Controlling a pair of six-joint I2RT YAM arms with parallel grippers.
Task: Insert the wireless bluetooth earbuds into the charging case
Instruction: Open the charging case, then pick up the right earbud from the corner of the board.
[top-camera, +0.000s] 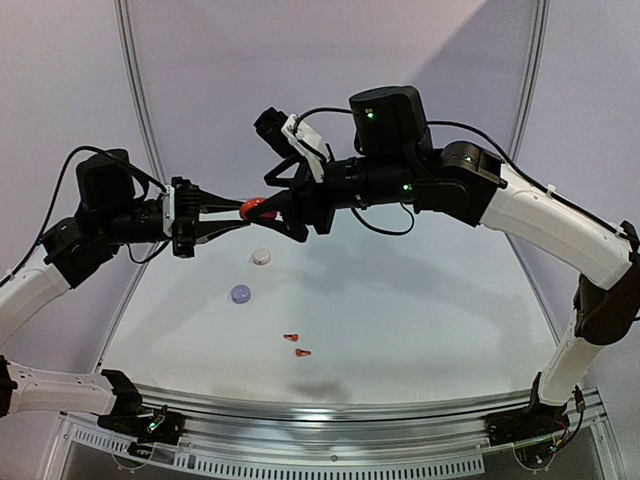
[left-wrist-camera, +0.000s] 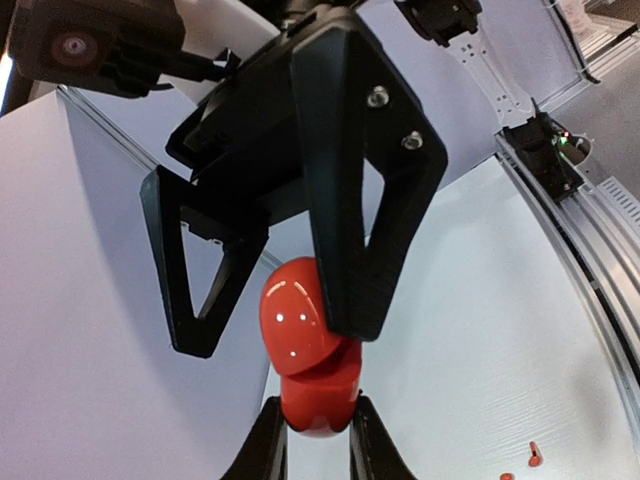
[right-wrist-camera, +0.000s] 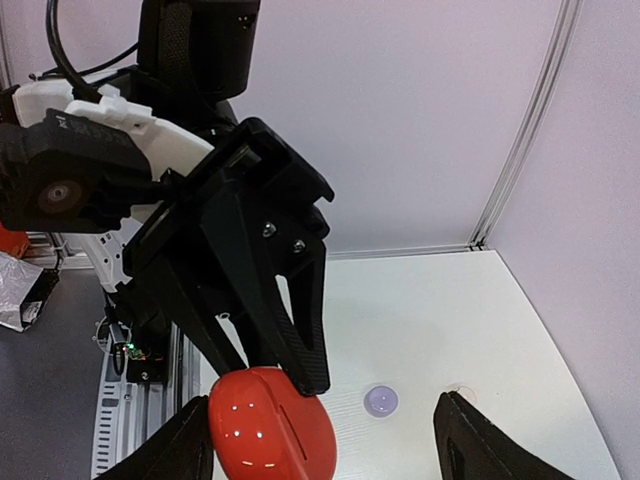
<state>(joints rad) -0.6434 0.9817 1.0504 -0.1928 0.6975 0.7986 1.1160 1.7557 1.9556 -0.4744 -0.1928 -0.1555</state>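
A glossy red charging case is held in the air over the table, my left gripper shut on its lower half. Its domed lid tilts away from the base. My right gripper faces the left one and stands open and wide around the lid. One of its fingers rests against the lid's side, the other finger stands apart. In the top view the case hangs between both grippers. Two red-orange earbuds lie on the table below.
A white round case and a lavender round case sit on the white table, left of centre. The lavender case also shows under the right wrist. A metal rail runs along the near edge.
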